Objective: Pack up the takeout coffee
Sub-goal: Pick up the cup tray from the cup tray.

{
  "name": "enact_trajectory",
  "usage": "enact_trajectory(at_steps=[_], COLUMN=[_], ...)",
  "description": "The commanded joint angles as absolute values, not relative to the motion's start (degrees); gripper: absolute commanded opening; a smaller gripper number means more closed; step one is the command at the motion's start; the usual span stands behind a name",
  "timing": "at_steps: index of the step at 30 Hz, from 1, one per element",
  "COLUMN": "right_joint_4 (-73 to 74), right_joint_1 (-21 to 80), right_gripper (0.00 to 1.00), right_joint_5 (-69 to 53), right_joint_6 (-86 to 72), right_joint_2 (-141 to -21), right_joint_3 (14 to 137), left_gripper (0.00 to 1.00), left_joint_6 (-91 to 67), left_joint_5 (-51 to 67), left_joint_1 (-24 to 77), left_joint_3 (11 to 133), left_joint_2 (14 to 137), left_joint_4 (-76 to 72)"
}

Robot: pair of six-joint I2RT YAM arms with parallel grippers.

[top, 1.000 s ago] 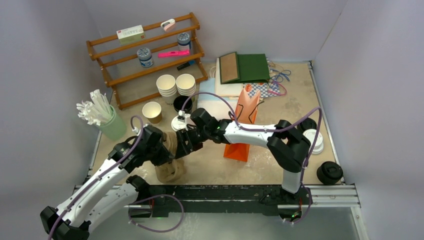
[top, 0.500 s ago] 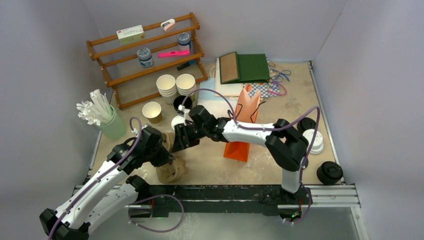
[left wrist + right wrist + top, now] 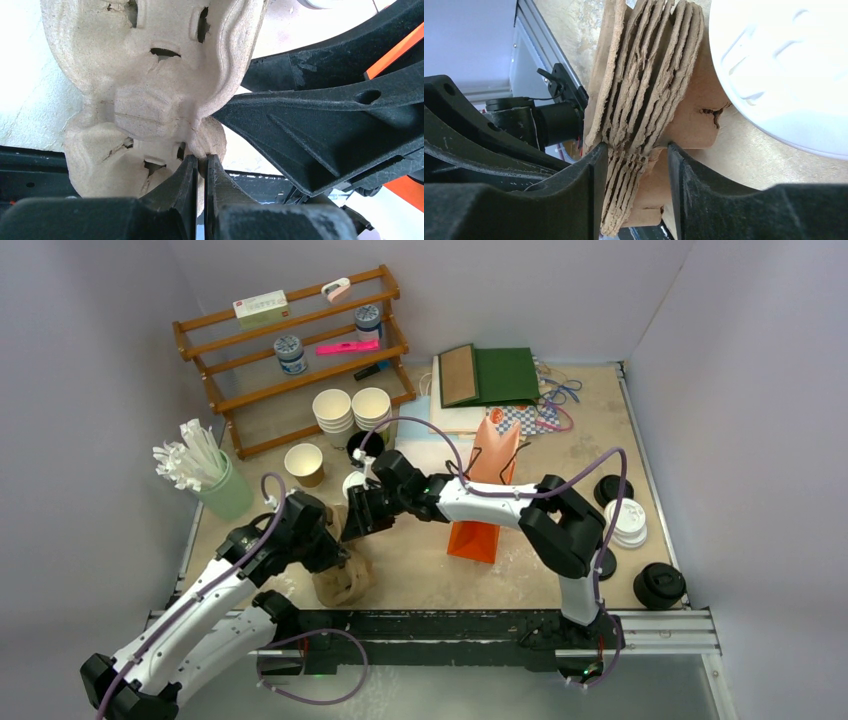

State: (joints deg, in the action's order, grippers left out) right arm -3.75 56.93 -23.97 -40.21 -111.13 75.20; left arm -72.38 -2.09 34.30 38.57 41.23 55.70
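One brown kraft cup [image 3: 303, 464] stands open, without a lid, left of centre. A white lid [image 3: 353, 483] shows beside my right wrist, and large at the upper right of the right wrist view [image 3: 784, 70]. A stack of moulded pulp cup carriers [image 3: 340, 585] [image 3: 145, 75] sits near the front edge. My left gripper [image 3: 335, 552] [image 3: 200, 159] is shut on a thin flap of it. My right gripper [image 3: 352, 525] [image 3: 634, 147] straddles the layered edge of the stack [image 3: 649, 75]. Its left finger touches the stack and a gap remains on the right.
An orange paper bag [image 3: 482, 495] stands at centre. Behind are a wooden rack [image 3: 290, 350], stacked white cups [image 3: 350, 408], a black cup [image 3: 362, 447] and green folders [image 3: 490, 375]. A green holder of white sticks [image 3: 210, 480] is at the left. White lids [image 3: 628, 522] and black lids [image 3: 660, 585] lie at the right.
My right gripper has slid left onto the carrier stack and its jaws have narrowed around the edge. The left gripper keeps its hold and has barely moved.
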Motion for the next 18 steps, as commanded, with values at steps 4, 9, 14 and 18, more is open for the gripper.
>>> enact_trajectory(at_steps=[4, 9, 14, 18], right_joint_4=[-2.52, -1.8, -1.64, -1.44], right_joint_1=[56.3, 55.9, 55.89, 55.74], right_gripper=[0.41, 0.4, 0.4, 0.4], right_joint_5=[-21.29, -21.01, -21.08, -21.17], right_joint_6=[-40.46, -40.4, -40.4, -40.33], right_joint_2=[-110.83, -111.22, -111.34, -111.49], right_joint_3=[76.7, 76.82, 76.94, 77.07], left_gripper=[0.03, 0.2, 0.33, 0.38], left_joint_6=[-70.94, -69.49, -68.28, -68.29], left_joint_5=[-2.68, -5.73, -7.2, -7.59], left_joint_1=[34.45, 34.41, 34.42, 34.45], left_joint_3=[41.6, 45.09, 46.58, 46.47], left_joint_2=[42.18, 42.87, 42.98, 43.23], left_joint_4=[55.38, 59.07, 60.39, 60.77])
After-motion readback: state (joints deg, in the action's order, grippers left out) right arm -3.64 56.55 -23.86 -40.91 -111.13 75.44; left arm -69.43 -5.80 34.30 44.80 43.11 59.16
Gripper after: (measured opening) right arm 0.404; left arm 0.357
